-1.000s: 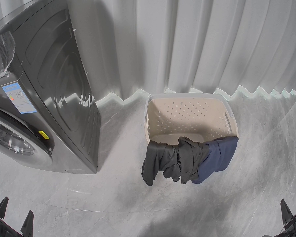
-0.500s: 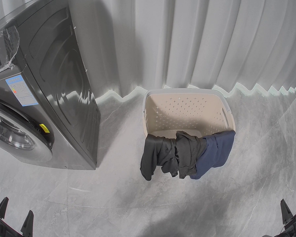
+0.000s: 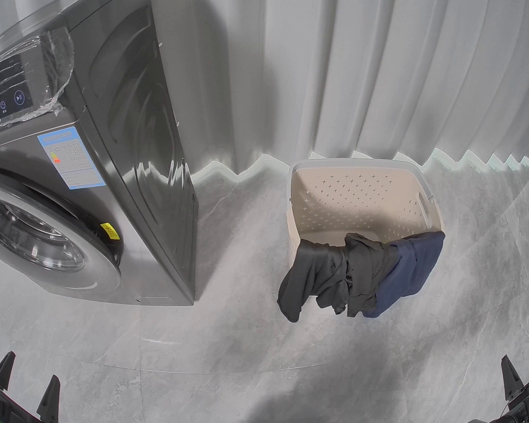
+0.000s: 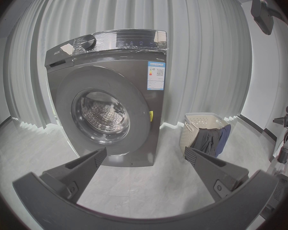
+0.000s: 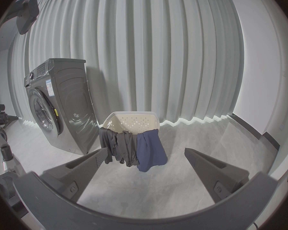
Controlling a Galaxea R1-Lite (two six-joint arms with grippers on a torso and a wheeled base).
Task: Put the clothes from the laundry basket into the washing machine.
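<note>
Washing machine (image 3: 129, 165): dark grey metal cabinet. It stands on a glossy grey marbled floor (image 3: 235, 348) before a white pleated curtain (image 3: 364, 60).

From the left wrist view we record its front: a round glass door (image 4: 100, 115) standing out from the cabinet, a steel drum behind the glass, a dial (image 4: 87, 42), a control panel under wrinkled clear film (image 4: 134, 39), and a blue label (image 4: 156, 75). From the head view we record its side panel, pressed with curved ribs.

Laundry basket (image 3: 358, 201): cream plastic, rectangular, with a pale rim and walls pierced by small star holes. It stands to the robot's right of the machine, apart from it.

Clothes (image 3: 358, 271): soft crumpled cloth, a dark grey garment (image 3: 323, 271) and a navy garment (image 3: 414, 265). Both are draped over the basket's near rim and hang down its outer wall.

Left gripper (image 4: 145, 152): black wedge jaws spread, holding nothing. Right gripper (image 5: 145, 152): likewise.
</note>
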